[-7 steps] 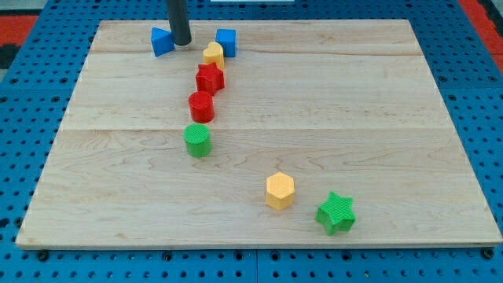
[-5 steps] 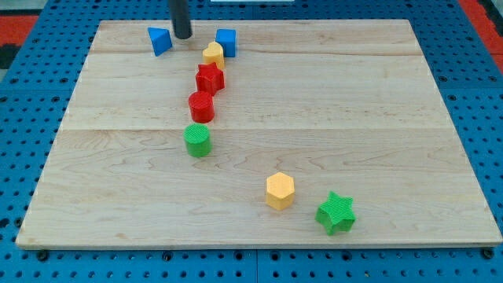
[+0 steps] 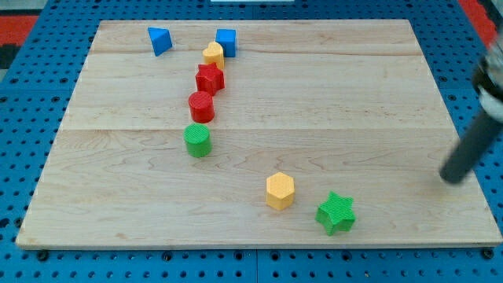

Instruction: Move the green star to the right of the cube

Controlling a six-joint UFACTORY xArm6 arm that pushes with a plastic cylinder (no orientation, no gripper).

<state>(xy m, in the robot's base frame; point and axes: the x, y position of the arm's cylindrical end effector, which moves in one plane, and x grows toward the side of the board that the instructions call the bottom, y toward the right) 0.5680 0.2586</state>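
Note:
The green star [image 3: 336, 213] lies near the board's bottom edge, right of centre. The blue cube [image 3: 226, 41] sits at the view's top, just above a yellow heart-like block [image 3: 213, 54]. My tip [image 3: 451, 178] is at the view's right, blurred, over the board's right part. It is well to the right of the green star and slightly above it, not touching any block.
A blue triangular block [image 3: 159, 39] sits top left. A red star [image 3: 210, 78], a red cylinder [image 3: 201, 106] and a green cylinder [image 3: 197, 140] run in a line down from the cube. A yellow hexagon [image 3: 280, 190] lies left of the green star.
My tip has jumped from the view's top, between the blue triangular block and the cube, to the right side of the board. The blue triangular block has shifted slightly left; no other block has moved.

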